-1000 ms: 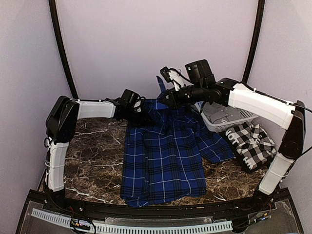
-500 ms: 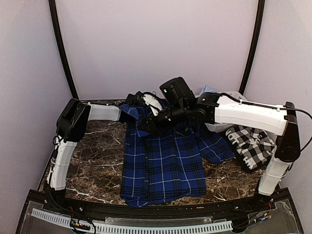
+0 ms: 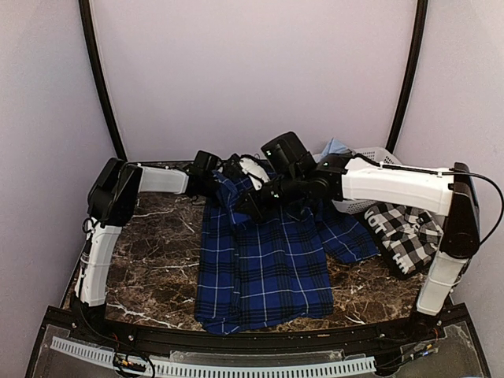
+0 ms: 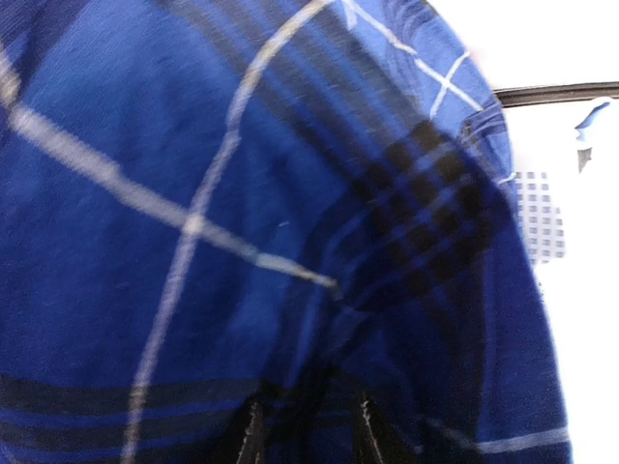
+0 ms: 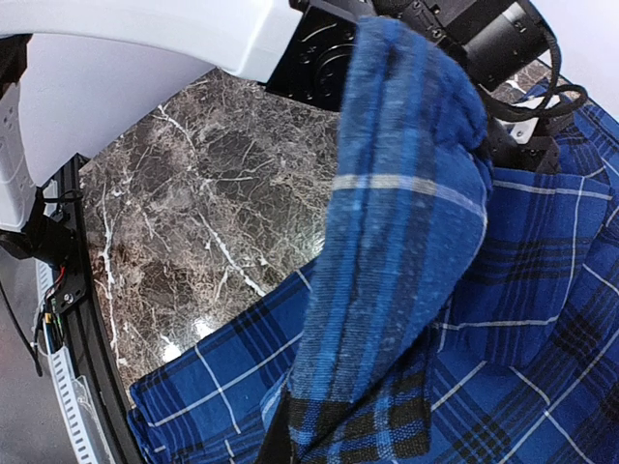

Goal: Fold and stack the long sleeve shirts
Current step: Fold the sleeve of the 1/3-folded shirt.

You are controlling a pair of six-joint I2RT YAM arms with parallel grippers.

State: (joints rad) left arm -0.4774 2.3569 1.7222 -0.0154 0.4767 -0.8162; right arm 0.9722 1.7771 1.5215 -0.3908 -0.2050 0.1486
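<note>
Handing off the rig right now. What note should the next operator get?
Left gripper: part open on the blue shirt at its far end.
Right gripper: shut on a strip of it, probably a sleeve, held above the table.
Blue shirt lies mid-table, not fully folded. Check shirt is bunched at the right, by the basket.
Nothing is stacked.
Left to do: finish folding blue, fold check, stack.

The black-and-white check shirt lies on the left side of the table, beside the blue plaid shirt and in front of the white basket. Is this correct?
No: the black-and-white check shirt lies on the right side of the table, beside the blue plaid shirt and in front of the white basket, as the top external view shows.
</note>
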